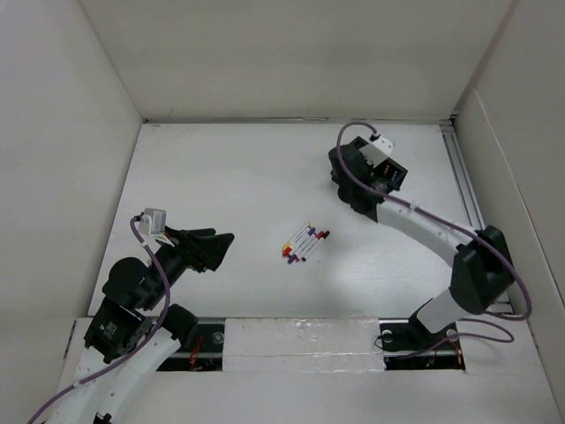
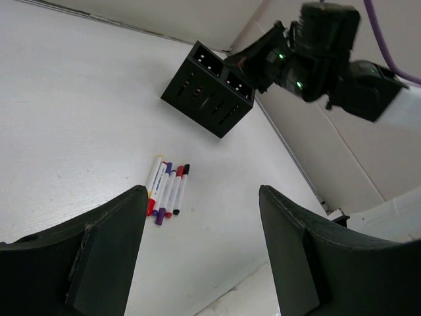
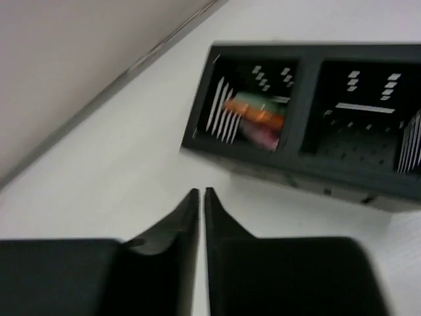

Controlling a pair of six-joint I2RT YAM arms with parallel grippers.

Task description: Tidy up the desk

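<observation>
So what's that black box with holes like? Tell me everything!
The black two-compartment organizer box looks like slotted plastic, open-topped, standing on the white desk toward its far right. One compartment holds something orange, green and pink, too blurred to name; the other looks empty. The shut right gripper is short of it.

Open tabletop (image 1: 229, 177) between left claw (image 1: 221, 251) and pens (image 1: 305, 242), box (image 2: 209, 89) close in front of right claw (image 3: 201, 192), walls (image 1: 62, 177) flanking both sides

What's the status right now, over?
Left gripper open, empty. Right gripper shut, by the organizer. Markers loose on the desk. Nothing blocking them.
</observation>
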